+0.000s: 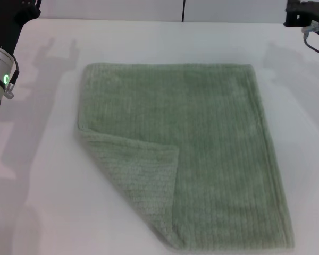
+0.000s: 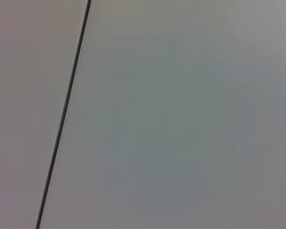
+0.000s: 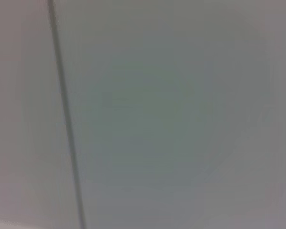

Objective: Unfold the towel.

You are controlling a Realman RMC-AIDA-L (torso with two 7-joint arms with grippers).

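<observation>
The towel (image 1: 202,143) lies flat on the white table (image 1: 42,186), filling most of its middle, with its near-left corner (image 1: 141,175) folded over onto the cloth in a triangular flap. The left arm (image 1: 0,79) sits at the table's left edge, the right arm (image 1: 308,16) at the far right corner, both well apart from the towel. Only the right gripper is partly in sight; both wrist views show only a blank pale surface (image 2: 181,119) crossed by a thin dark seam (image 2: 66,109).

pale flat surface (image 2: 181,119) | 1 thin dark seam (image 2: 64,114), slanted
</observation>
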